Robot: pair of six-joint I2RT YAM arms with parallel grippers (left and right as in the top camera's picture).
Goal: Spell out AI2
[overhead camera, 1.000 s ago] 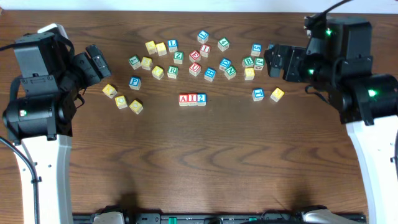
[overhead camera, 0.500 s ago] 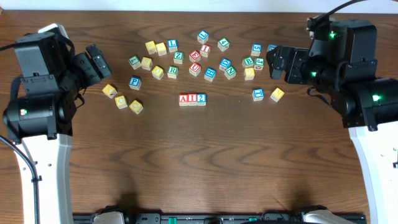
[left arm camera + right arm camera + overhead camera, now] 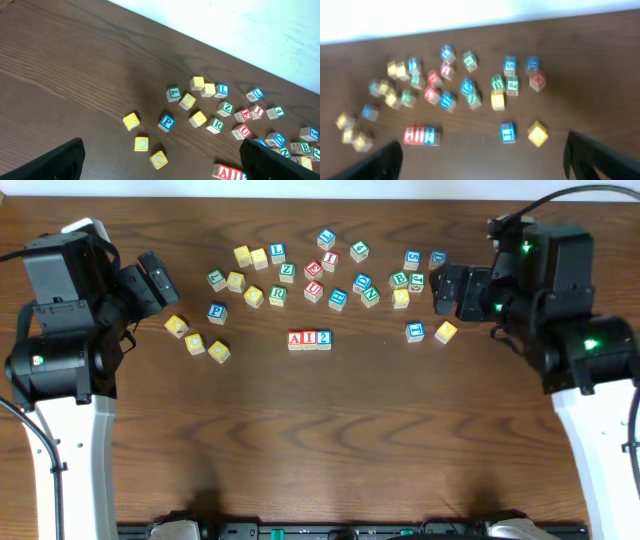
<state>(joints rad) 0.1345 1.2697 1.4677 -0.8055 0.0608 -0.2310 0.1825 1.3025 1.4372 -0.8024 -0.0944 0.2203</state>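
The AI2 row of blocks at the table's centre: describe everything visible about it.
The row is three wooden-looking cubes, side faces touching, lying flat on the dark wood table. Their tops read A and I in red, then 2 in blue. In the overhead view it sits alone below the scattered blocks; nothing else touches it.

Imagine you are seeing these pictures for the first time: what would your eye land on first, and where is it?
First, the neat row of three blocks reading AI2 at the middle of the dark wooden table, set apart from the scatter of loose letter blocks in yellow, blue, green and red beyond it. Then the left gripper and right gripper at either side, both open and empty.
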